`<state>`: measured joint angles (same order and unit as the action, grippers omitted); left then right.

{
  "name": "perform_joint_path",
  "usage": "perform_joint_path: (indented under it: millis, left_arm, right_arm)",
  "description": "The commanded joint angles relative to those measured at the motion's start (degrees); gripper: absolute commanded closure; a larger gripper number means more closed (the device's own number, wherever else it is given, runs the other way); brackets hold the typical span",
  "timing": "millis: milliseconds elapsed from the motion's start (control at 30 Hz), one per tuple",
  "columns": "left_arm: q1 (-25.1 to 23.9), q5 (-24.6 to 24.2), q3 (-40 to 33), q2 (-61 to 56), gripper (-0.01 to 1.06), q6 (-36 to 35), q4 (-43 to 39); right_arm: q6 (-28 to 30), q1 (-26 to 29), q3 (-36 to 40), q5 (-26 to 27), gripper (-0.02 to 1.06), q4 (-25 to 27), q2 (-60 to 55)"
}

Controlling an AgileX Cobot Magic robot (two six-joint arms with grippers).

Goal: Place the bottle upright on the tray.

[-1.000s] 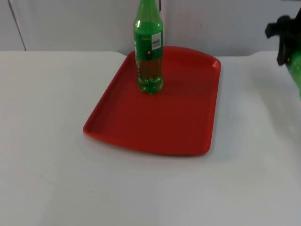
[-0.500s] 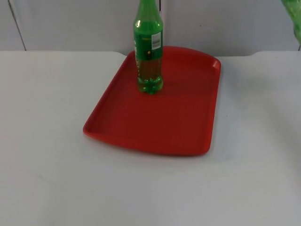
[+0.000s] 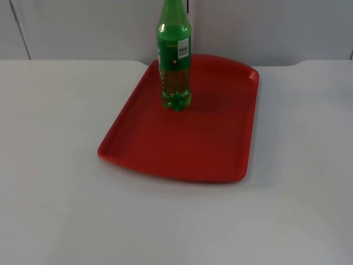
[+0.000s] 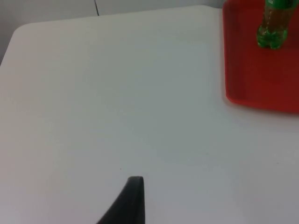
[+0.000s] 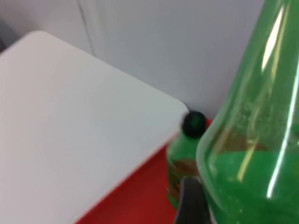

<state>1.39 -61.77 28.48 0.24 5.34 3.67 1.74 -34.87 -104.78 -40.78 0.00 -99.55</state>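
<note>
A green bottle [image 3: 175,61] with a black cap stands upright at the back of the red tray [image 3: 215,149]. The right wrist view looks past a second green bottle [image 5: 252,140] held close in my right gripper [image 5: 205,207], which is shut on it. Beyond that held bottle I see the standing bottle [image 5: 187,154] and the tray [image 5: 135,200]. My left gripper [image 4: 132,203] waits above bare table, well to the left of the tray [image 4: 252,79] and its bottle [image 4: 273,23].
The white table top [image 3: 66,165] spreads wide on both sides of the tray and in front of it. It ends at the grey partition wall [image 3: 83,27] just behind the tray.
My right gripper with the second green bottle rose from the top view's right edge to the upper corner and then out of that picture. The standing bottle and tray stayed put.
</note>
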Motion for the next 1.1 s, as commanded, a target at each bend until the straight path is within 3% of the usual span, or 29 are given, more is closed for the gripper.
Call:
perform_joint_path:
  millis: [0,33,167,200,333,367,533,567,667,700,933,1067]
  left_arm:
    - [-0.09,0.10,-0.16,-0.24,0.00,-0.08,-0.07]
    - [-0.09,0.10,-0.16,-0.24,0.00,-0.08,-0.07]
    - [-0.09,0.10,-0.16,-0.24,0.00,-0.08,-0.07]
    - [-0.09,0.10,-0.16,-0.24,0.00,-0.08,-0.07]
    - [-0.09,0.10,-0.16,-0.24,0.00,-0.08,-0.07]
    - [-0.09,0.10,-0.16,-0.24,0.00,-0.08,-0.07]
    - [-0.09,0.10,-0.16,-0.24,0.00,-0.08,-0.07]
    - [-0.09,0.10,-0.16,-0.24,0.00,-0.08,-0.07]
    - [-0.09,0.10,-0.16,-0.24,0.00,-0.08,-0.07]
    - [-0.09,0.10,-0.16,-0.24,0.00,-0.08,-0.07]
    - [-0.09,0.10,-0.16,-0.24,0.00,-0.08,-0.07]
    - [-0.09,0.10,-0.16,-0.24,0.00,-0.08,-0.07]
  right_arm:
    - [2.42,-2.48,4.26,11.15,1.05,0.00,2.23]
    - [2.42,-2.48,4.26,11.15,1.05,0.00,2.23]
    - [2.42,-2.50,15.70,25.23,1.05,3.77,4.31]
    - [2.42,-2.50,15.70,25.23,1.05,3.77,4.31]
    - [2.42,-2.50,27.61,40.78,1.05,3.77,4.55]
    - [2.42,-2.50,27.61,40.78,1.05,3.77,4.55]
    - [2.42,-2.50,42.22,68.74,1.05,0.93,4.45]
    - [2.42,-2.50,42.22,68.74,1.05,0.93,4.45]
    - [2.31,-2.50,48.14,81.87,1.05,-4.00,4.31]
    - [2.12,-2.50,48.96,84.28,1.05,-4.37,3.73]
    - [3.54,-2.37,49.18,86.74,1.05,-3.98,-1.32]
    - [3.10,-2.37,49.18,90.80,1.05,-0.69,-5.34]
